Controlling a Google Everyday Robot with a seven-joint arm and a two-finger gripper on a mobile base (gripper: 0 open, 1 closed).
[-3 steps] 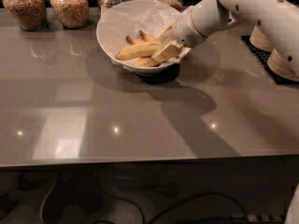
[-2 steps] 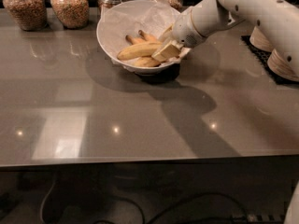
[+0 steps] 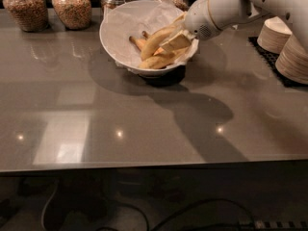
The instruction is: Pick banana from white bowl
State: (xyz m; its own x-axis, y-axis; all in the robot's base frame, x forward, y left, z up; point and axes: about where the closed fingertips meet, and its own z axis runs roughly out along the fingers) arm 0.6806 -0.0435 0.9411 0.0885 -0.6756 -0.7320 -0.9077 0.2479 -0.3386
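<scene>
1. Gripper [image 3: 174, 42]: I see it inside the white bowl [image 3: 115, 37], on the right side, low on the fruit. I cannot tell whether it is clamped or slack.
2. Banana [image 3: 153, 43]: in the bowl, slanting up toward the right rim and touching the gripper. Shorter bananas [image 3: 161, 61] lie beside and under it.
3. Bowl: paper-lined, standing toward the back of the grey table [image 3: 120, 124].
4. Jars [image 3: 72, 6]: in a row behind the bowl.
5. Paper plates [image 3: 293, 57]: stacked at far right.
</scene>
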